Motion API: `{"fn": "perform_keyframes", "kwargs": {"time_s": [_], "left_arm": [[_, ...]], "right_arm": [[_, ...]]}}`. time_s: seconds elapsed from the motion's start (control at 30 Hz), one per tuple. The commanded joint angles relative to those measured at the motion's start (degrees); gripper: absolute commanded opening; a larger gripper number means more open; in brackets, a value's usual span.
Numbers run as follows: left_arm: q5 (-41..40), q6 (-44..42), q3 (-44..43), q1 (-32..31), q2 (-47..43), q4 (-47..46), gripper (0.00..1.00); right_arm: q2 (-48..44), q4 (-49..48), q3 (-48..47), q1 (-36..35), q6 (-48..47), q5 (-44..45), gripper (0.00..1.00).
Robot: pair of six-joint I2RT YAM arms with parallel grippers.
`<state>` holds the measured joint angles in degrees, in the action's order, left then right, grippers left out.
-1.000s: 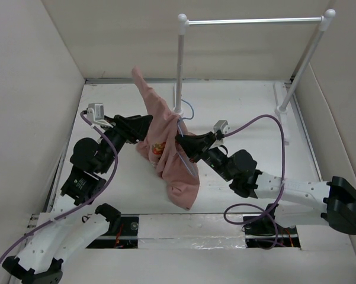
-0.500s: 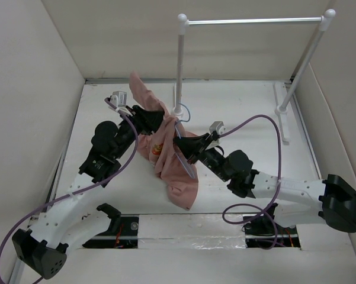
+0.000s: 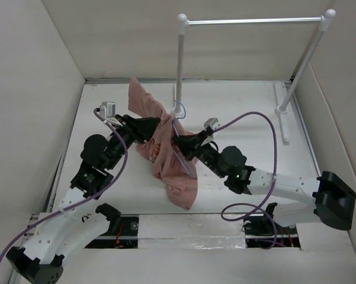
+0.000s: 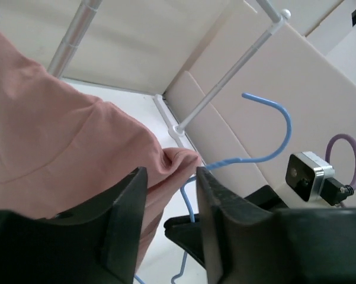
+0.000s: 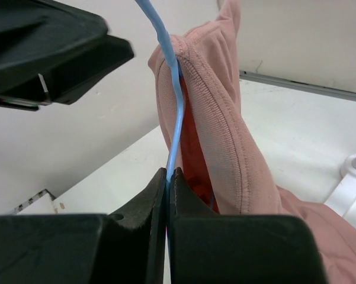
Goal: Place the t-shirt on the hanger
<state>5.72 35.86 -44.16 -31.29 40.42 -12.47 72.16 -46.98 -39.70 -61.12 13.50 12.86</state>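
- The left gripper [image 4: 172, 180] holds its black fingers [image 4: 127, 207] apart, with a bunched fold of the pink t-shirt [image 4: 59, 136] just beyond their tips.
- The blue hanger [image 4: 282, 127] hooks upward right of that fold.
- White rack posts [image 4: 225, 80] stand behind.

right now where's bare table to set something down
Bare table lies at the far side between the rack's two post bases, and on the right between the right arm and the wall. The middle is crowded: t-shirt, hanger, left end effector and right end effector meet there.
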Motion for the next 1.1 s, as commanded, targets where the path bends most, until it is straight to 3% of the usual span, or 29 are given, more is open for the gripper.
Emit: {"fn": "perform_keyframes", "kwargs": {"time_s": [0.0, 0.17, 0.53, 0.93, 1.07], "left_arm": [[-2.4, 1.8, -0.7, 0.0, -0.2, 0.1, 0.37], [-3.1, 4.4, -1.9, 0.0, 3.2, -2.5, 0.53], [-0.5, 9.0, -3.5, 0.0, 11.5, -9.8, 0.59], [3.3, 13.3, 1.8, 0.0, 13.1, -15.0, 0.41], [1.4, 13.5, 3.4, 0.0, 10.8, -15.4, 0.15]], "right_arm": [[-0.3, -3.5, -3.2, 0.3, 0.5, -0.6, 0.00], [-0.8, -2.7, -2.8, 0.3, 0.8, -1.8, 0.00], [-1.1, 0.0, -2.7, 0.3, 0.7, -3.5, 0.00], [5.4, -0.9, -7.2, 0.3, 0.5, -0.7, 0.00], [6.8, -0.4, -8.5, 0.3, 0.8, -0.7, 0.00]]}}
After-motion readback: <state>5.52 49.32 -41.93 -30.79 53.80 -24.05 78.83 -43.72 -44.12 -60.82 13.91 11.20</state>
